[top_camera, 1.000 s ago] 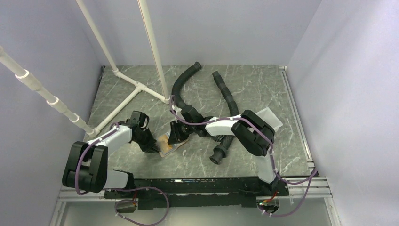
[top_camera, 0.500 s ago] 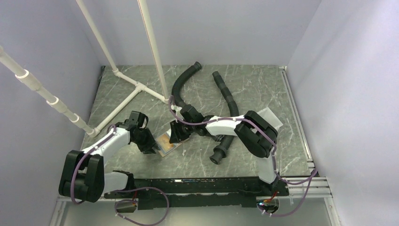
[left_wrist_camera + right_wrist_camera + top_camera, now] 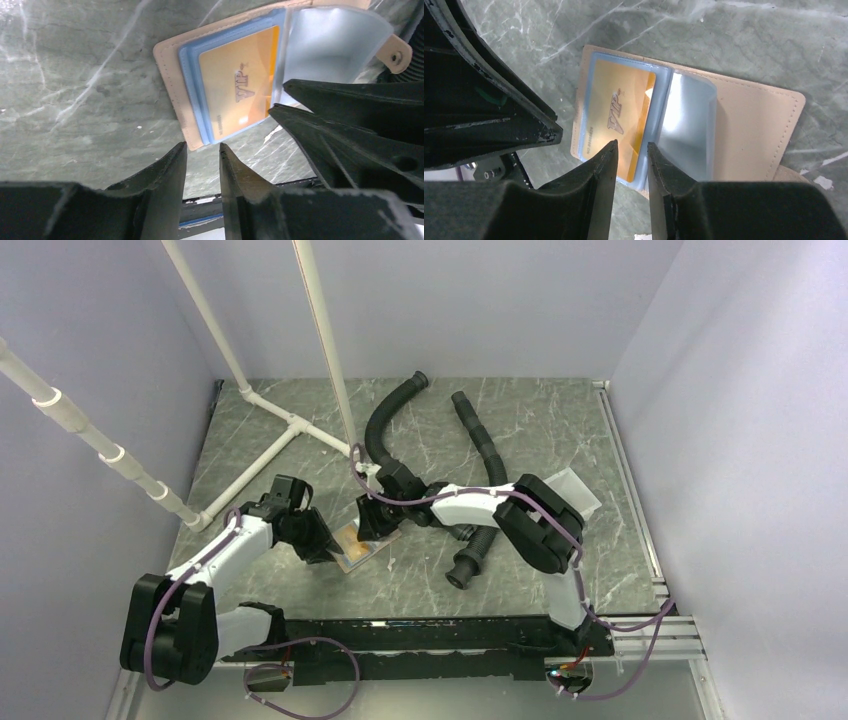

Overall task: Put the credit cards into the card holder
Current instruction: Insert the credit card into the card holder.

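The tan card holder point(image 3: 365, 552) lies open on the marble table, its tan cover point(image 3: 749, 125) face down with blue plastic sleeves inside. An orange-yellow credit card point(image 3: 240, 95) marked VIP sits in the left sleeve point(image 3: 619, 120); the neighbouring sleeve point(image 3: 686, 125) looks empty. My left gripper point(image 3: 202, 146) hovers just off the holder's near corner point(image 3: 192, 140), open by a narrow gap with nothing in it. My right gripper point(image 3: 632, 144) hangs over the card's inner edge, open by a narrow gap with nothing between its fingers. Other credit cards are out of view.
Two black corrugated hoses point(image 3: 480, 440) lie behind and to the right of the holder. A white pipe frame point(image 3: 290, 425) stands at the back left. A shallow white tray point(image 3: 578, 490) sits behind the right arm. The holder's snap tab point(image 3: 397, 55) sticks out beside the right gripper.
My left gripper's jaws have parted and its arm has swung outward to the left. The right gripper has edged slightly toward the back over the holder.
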You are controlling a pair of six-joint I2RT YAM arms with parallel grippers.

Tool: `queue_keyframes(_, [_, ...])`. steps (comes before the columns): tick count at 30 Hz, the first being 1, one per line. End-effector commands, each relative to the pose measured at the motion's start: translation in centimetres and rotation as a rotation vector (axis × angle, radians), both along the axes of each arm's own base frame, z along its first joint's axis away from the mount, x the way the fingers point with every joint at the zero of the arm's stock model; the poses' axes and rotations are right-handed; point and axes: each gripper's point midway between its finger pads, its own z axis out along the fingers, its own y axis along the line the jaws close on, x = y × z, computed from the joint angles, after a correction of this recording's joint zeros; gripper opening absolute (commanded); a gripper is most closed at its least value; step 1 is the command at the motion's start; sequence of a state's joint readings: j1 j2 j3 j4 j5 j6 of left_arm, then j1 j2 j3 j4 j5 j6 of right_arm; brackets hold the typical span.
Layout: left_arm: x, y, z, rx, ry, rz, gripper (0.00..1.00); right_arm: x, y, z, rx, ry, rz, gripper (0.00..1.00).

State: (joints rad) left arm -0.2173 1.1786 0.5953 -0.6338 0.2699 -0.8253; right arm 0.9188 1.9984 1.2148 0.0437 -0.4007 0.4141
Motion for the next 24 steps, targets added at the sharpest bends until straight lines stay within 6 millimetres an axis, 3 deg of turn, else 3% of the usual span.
queue_keyframes(1, [1.9,-1.0,1.5,-0.071,-0.062,0.023,0.35,0.5,1.2,0.2,-0.018,-0.061,0.016,0.31])
queue_keyframes(7, [2.7,-1.3,1.4,-0.131,-0.070,0.051,0.34,1.1,0.2,-1.6,-0.110,-0.088,-0.044,0.25])
queue_keyframes(11, [3.3,-1.5,1.3,-0.156,-0.073,0.053,0.36,1.4,-0.6,-2.7,-0.156,-0.086,-0.080,0.15])
queue_keyframes(15, [3.5,-1.5,0.9,-0.158,-0.060,0.055,0.42,1.2,-0.9,-3.2,-0.162,-0.076,-0.082,0.10])
queue_keyframes(24, [3.2,-1.4,0.4,-0.154,-0.051,0.061,0.50,0.9,-0.6,-3.5,-0.154,-0.063,-0.066,0.09])
